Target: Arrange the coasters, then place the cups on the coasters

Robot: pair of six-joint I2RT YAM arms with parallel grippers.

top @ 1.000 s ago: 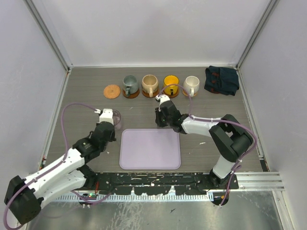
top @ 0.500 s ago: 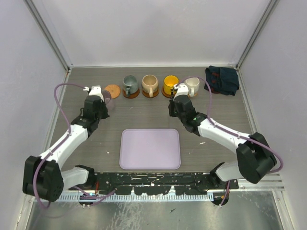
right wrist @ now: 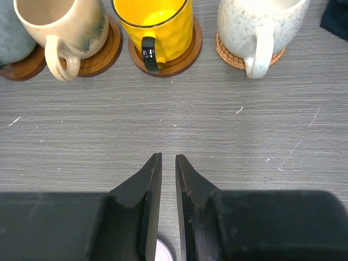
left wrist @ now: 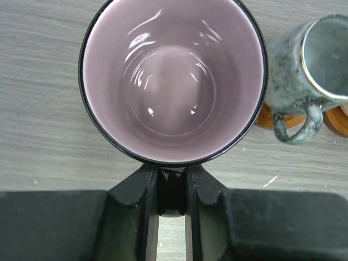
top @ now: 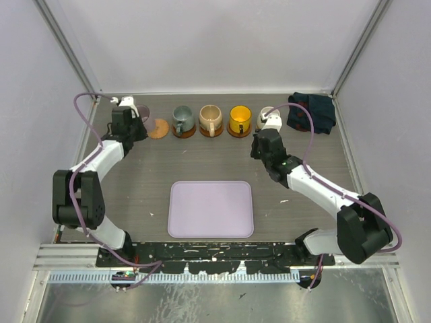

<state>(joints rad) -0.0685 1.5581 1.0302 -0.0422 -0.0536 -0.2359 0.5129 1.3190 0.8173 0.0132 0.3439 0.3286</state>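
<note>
Left fingers [left wrist: 133,190] pinch the handle [left wrist: 173,202] of the purple cup [left wrist: 173,98] just ahead: glossy, likely slippery and fragile. Right fingers [right wrist: 151,185] are narrow, empty.

The top camera hangs high above and behind the arm bases, looking down and forward over the whole table [top: 202,158]. The left wrist camera sits just behind the left hand [left wrist: 173,173] and aims steeply down from very near, so the purple cup [left wrist: 173,81] fills most of its frame. The grey-green cup [left wrist: 307,65] at its right edge also shows from the top. The right wrist camera looks past the right hand [right wrist: 168,159], low and close, at the tan cup [right wrist: 57,24], yellow cup [right wrist: 155,27] and white cup [right wrist: 255,27]. The top view shares that row.
</note>
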